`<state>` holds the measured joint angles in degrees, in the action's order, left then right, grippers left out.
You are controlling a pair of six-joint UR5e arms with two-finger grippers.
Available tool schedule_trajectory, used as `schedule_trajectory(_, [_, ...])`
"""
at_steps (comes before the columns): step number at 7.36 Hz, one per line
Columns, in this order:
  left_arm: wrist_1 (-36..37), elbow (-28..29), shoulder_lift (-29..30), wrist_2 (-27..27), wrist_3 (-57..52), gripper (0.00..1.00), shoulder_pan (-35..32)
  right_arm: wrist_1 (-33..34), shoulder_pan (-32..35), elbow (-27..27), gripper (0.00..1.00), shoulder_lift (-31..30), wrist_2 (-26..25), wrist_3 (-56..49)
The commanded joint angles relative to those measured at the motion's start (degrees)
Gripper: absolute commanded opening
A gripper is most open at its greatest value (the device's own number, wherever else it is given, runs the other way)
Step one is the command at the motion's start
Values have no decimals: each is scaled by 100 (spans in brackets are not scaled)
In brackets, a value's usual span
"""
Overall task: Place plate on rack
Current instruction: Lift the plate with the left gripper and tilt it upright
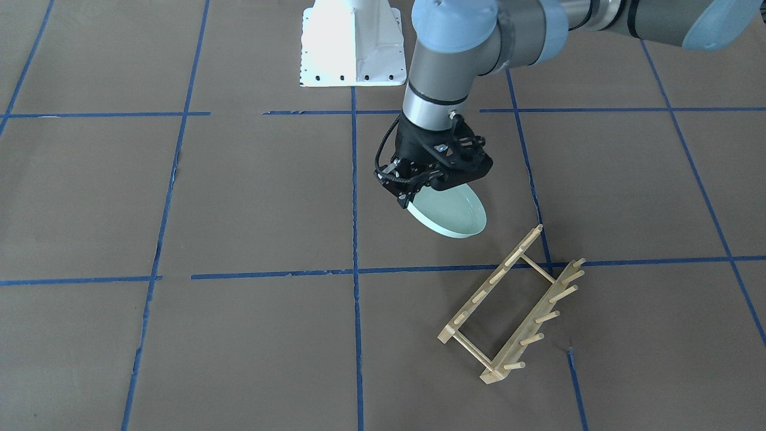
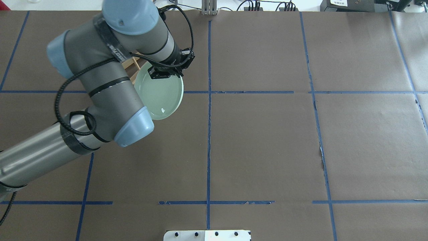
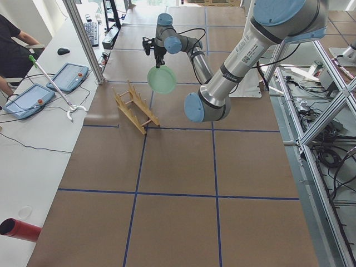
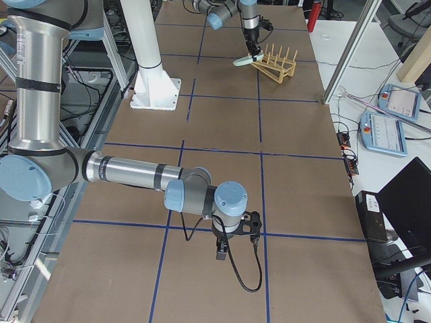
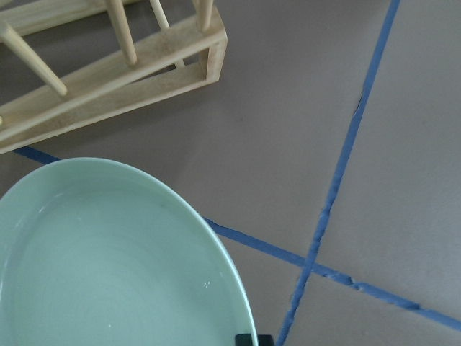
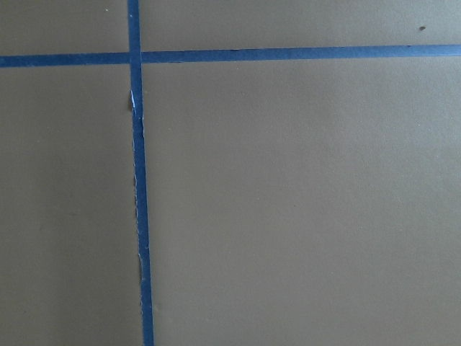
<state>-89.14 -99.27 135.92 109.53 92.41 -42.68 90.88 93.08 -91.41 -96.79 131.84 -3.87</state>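
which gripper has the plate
The left gripper, gripping the plate by its rim near the rack; the right gripper hangs over the table holding nothing.

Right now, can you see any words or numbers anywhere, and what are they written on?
Nothing here can be read for sure.
The white label at the table's far edge: dark print, too small to read.
The black band on the left arm: pale lettering, blurred.
The grey tube of the left arm: dark marks, too small to read.
The plate and the rack: no writing shows.
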Motion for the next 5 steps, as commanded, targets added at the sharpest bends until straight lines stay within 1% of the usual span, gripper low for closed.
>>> schedule_trajectory(1, [-591, -427, -188, 25, 959, 0, -755, 0, 0, 0, 100, 2, 0, 0])
schedule_trajectory(2, [-1640, -401, -615, 7, 1372, 0, -942, 0, 0, 0, 100, 2, 0, 0])
schedule_trajectory(3, [-2817, -244, -968, -19, 1855, 0, -1204, 0, 0, 0, 100, 2, 0, 0])
schedule_trajectory(4, [-3803, 106, -1075, -37, 2043, 0, -1442, 0, 0, 0, 100, -6, 0, 0])
schedule_trajectory(5, [-4439, 397, -1077, -46, 2253, 0, -1705, 0, 0, 0, 100, 2, 0, 0])
